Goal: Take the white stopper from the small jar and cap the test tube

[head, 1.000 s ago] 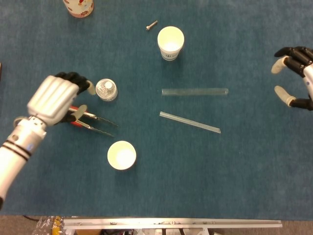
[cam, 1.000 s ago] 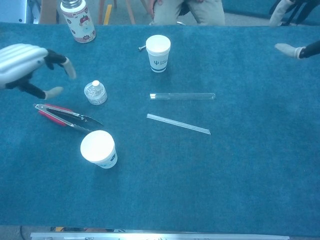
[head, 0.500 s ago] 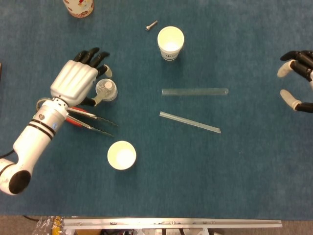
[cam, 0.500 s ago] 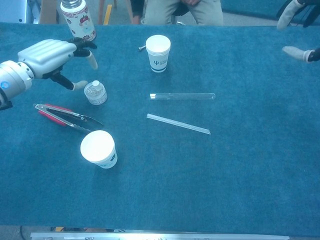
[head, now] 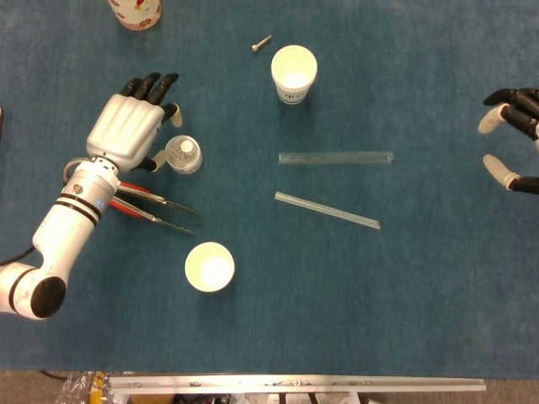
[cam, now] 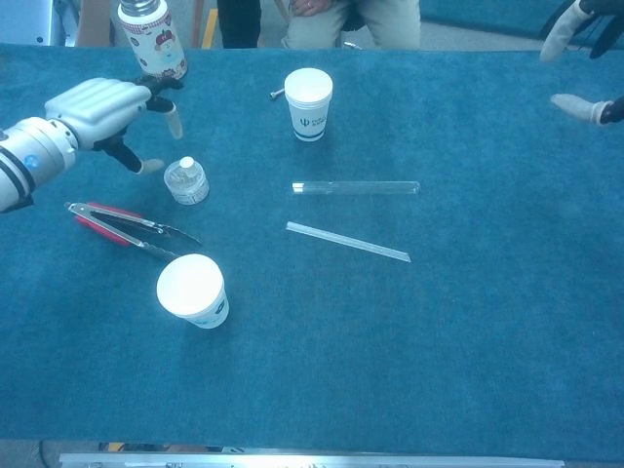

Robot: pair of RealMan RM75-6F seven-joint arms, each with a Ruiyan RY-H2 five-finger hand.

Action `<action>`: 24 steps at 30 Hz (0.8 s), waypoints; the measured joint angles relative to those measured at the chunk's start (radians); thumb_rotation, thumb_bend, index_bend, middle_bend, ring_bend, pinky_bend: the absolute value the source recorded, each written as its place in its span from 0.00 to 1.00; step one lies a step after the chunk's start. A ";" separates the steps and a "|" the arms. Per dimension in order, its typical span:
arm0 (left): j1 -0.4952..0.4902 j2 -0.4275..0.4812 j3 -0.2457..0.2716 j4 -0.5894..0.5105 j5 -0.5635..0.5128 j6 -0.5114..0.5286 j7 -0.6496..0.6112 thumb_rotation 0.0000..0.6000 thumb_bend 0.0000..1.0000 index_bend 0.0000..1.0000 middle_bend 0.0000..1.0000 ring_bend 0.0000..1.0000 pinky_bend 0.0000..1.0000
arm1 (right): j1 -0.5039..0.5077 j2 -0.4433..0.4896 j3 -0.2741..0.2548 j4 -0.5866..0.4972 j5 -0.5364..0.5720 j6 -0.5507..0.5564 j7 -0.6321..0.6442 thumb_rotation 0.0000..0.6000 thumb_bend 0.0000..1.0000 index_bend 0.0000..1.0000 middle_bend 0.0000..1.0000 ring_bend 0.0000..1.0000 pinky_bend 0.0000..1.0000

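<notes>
The small clear jar [head: 184, 156] [cam: 185, 182] stands left of centre with the white stopper [head: 186, 146] [cam: 186, 164] in its mouth. My left hand [head: 130, 130] [cam: 102, 105] hovers just left of the jar, fingers spread and empty, thumb near the jar's side. The glass test tube [head: 335, 157] [cam: 355, 187] lies flat at mid-table. A clear flat rod [head: 327, 209] [cam: 347, 242] lies just in front of it. My right hand [head: 512, 139] [cam: 583, 58] hangs open at the far right edge, holding nothing.
Red-handled tongs [head: 156, 208] [cam: 127, 228] lie beneath my left wrist. A white paper cup [head: 210, 267] [cam: 191, 290] stands in front of them, another [head: 294, 73] [cam: 308, 103] behind the tube. A screw [head: 260, 43] and a patterned bottle [cam: 152, 41] sit at the back.
My left hand has moved from above the tongs, come down beside the jar and spread its fingers. My right hand has drifted slightly right.
</notes>
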 measured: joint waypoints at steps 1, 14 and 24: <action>-0.002 -0.002 0.002 0.000 -0.004 0.000 0.002 1.00 0.27 0.39 0.03 0.00 0.02 | 0.000 0.000 0.000 0.000 0.000 0.000 0.001 1.00 0.24 0.44 0.32 0.30 0.40; -0.027 -0.051 0.010 0.012 -0.034 0.000 0.013 1.00 0.27 0.40 0.04 0.00 0.02 | -0.007 0.008 -0.005 0.011 -0.005 0.012 0.028 1.00 0.24 0.44 0.32 0.30 0.40; -0.037 -0.081 0.014 0.054 -0.059 0.003 0.014 1.00 0.27 0.43 0.05 0.00 0.02 | -0.011 0.011 -0.008 0.024 -0.004 0.017 0.046 1.00 0.24 0.44 0.32 0.29 0.40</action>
